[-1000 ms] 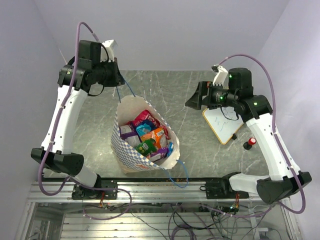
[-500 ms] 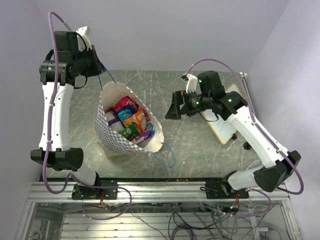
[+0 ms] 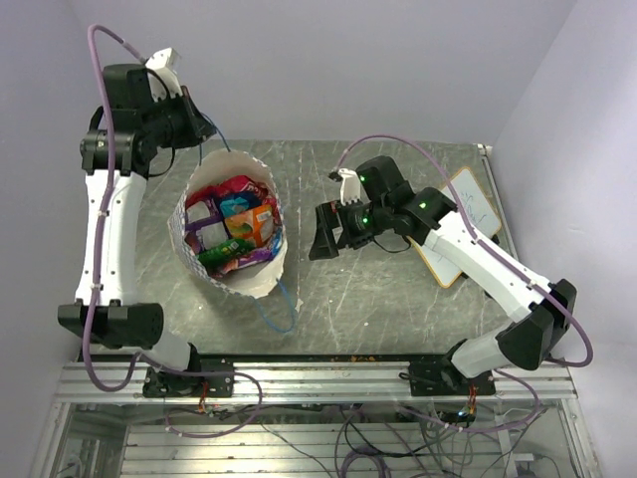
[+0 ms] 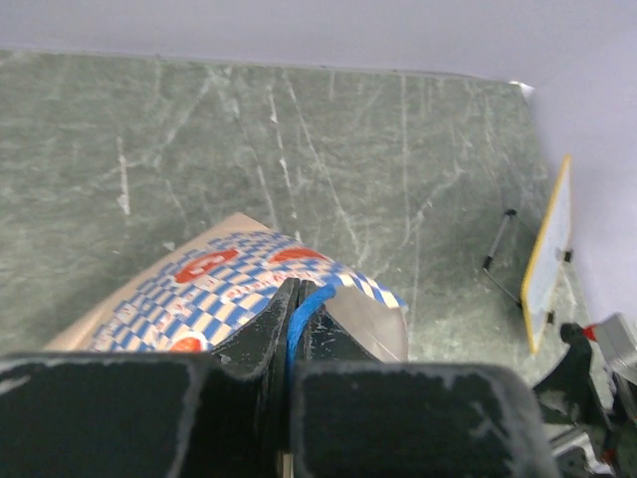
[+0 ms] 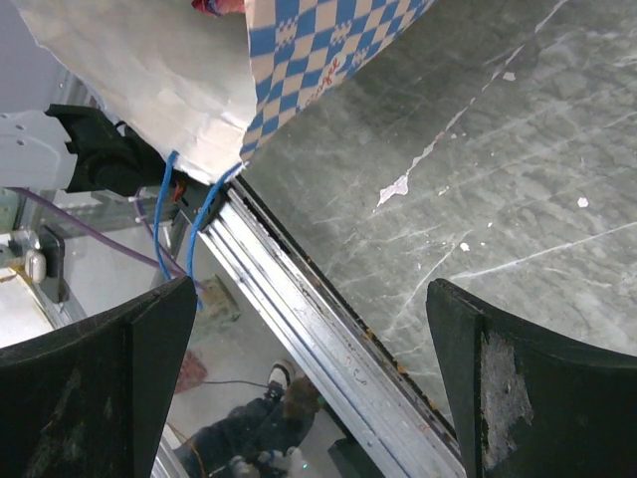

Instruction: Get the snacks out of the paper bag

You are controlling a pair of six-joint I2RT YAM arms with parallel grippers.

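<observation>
The paper bag (image 3: 261, 281), cream with a blue-and-white checkered band, hangs open at the table's left, lifted by one blue cord handle (image 3: 213, 129). My left gripper (image 3: 191, 121) is shut on that handle, which shows pinched between its fingers in the left wrist view (image 4: 290, 319), above the bag (image 4: 214, 284). Several snacks (image 3: 231, 227) fill the bag: crimson, blue, purple, orange and green packets. My right gripper (image 3: 320, 237) is open and empty, right of the bag and pointing at it. The bag's corner (image 5: 199, 90) and second handle (image 5: 164, 214) show in the right wrist view.
A small whiteboard (image 3: 466, 221) lies at the table's right, under the right arm. The table's metal front rail (image 5: 328, 329) runs along the near edge. The bag's loose handle (image 3: 279, 314) hangs towards that edge.
My left gripper has swung left and back, carrying the bag by its handle to the left. My right gripper has moved left across the table towards the bag.
</observation>
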